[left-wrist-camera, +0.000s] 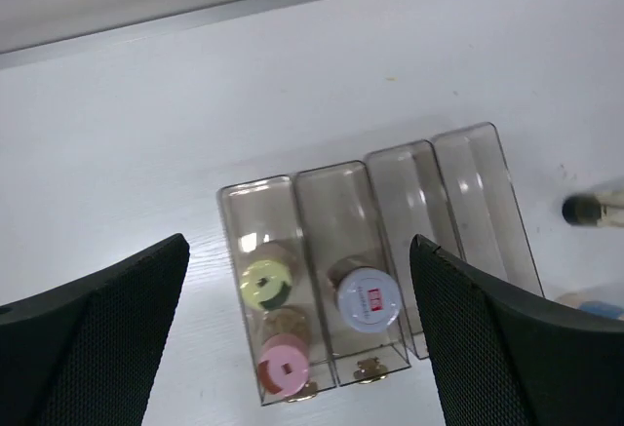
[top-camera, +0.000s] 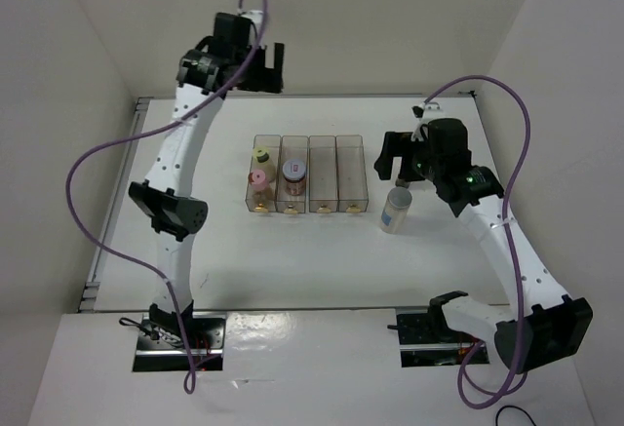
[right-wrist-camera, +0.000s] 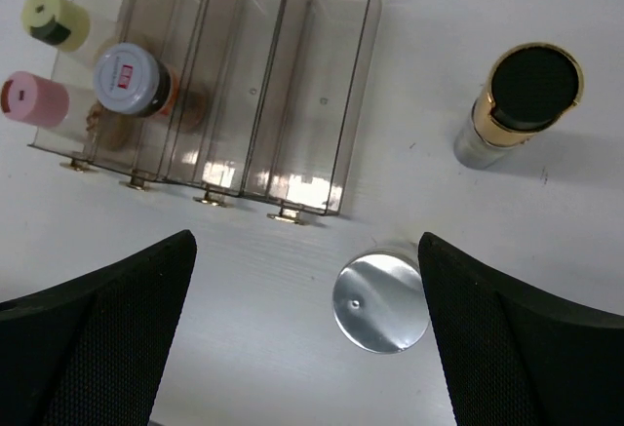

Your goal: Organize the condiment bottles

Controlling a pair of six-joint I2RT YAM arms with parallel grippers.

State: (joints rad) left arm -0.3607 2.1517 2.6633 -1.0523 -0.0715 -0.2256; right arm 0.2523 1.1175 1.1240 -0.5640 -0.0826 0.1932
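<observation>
Three jars filed: yellow-lidded jar (top-camera: 259, 158), pink-lidded jar (top-camera: 258, 180), white-red lidded jar (top-camera: 292, 172) in 9 o'clock half of rack (top-camera: 349, 168). Grey-white capped cylinder (top-camera: 395, 210), black-capped bottle (right-wrist-camera: 531, 85) wait at 3 o'clock. Right gripper (right-wrist-camera: 304, 251) above cylinder, spread wide, empty, likely lining up pick. Left gripper (left-wrist-camera: 299, 251) wide, empty, moving at 12 o'clock.

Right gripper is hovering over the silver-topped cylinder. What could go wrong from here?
1. The right gripper is open but off-centre over the grey-white capped cylinder; one finger may catch it and tip it.
2. The slim black-capped bottle is close by and could be knocked during the descent.
</observation>
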